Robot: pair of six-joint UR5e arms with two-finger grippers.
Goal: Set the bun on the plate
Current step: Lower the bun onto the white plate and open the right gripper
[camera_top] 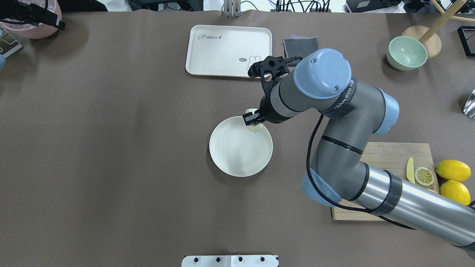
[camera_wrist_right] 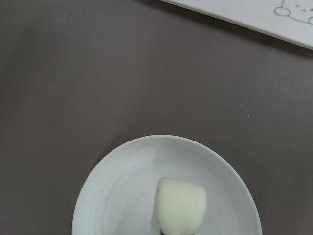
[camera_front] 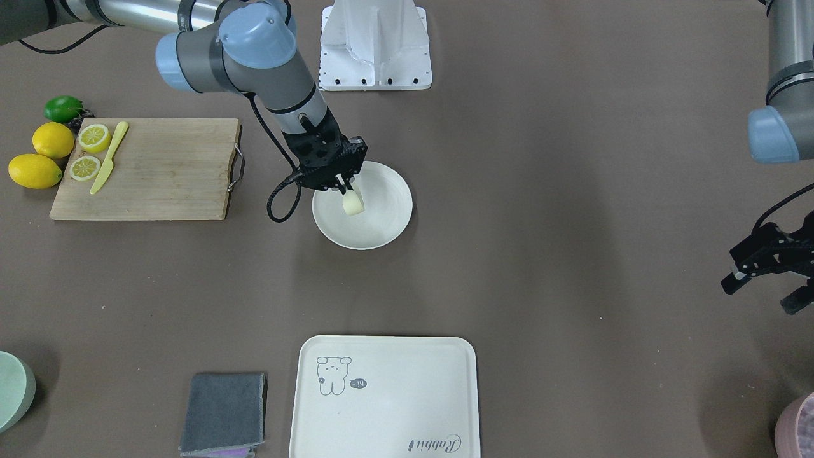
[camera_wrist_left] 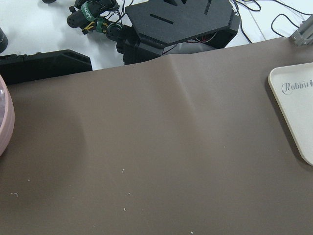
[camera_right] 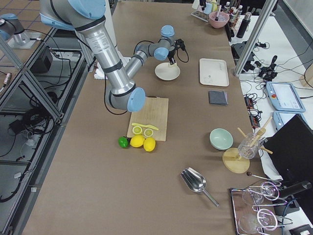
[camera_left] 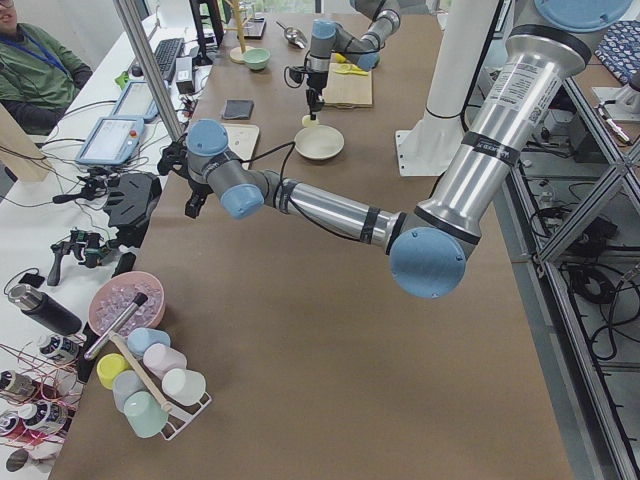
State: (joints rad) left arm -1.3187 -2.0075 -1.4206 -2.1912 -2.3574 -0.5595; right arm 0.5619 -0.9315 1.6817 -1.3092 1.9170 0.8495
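The bun [camera_front: 353,203], a small pale cream lump, hangs between the fingers of my right gripper [camera_front: 348,191], which is shut on it. It sits over the inner part of the round cream-white plate [camera_front: 378,226], toward the rim nearest the tray. It does not touch the plate. The right wrist view looks down on the bun [camera_wrist_right: 180,203] with the plate [camera_wrist_right: 117,196] under it. From overhead, the arm covers most of the bun above the plate [camera_top: 237,150]. My left gripper [camera_front: 760,294] hovers far off at the table's end, open and holding nothing.
A rectangular tray [camera_front: 407,407] with a bear drawing lies beyond the plate, a grey cloth [camera_front: 222,413] beside it. The cutting board [camera_front: 159,172] carries lemon halves and a yellow knife, with whole lemons [camera_front: 44,156] next to it. A green bowl [camera_top: 406,53] stands far right.
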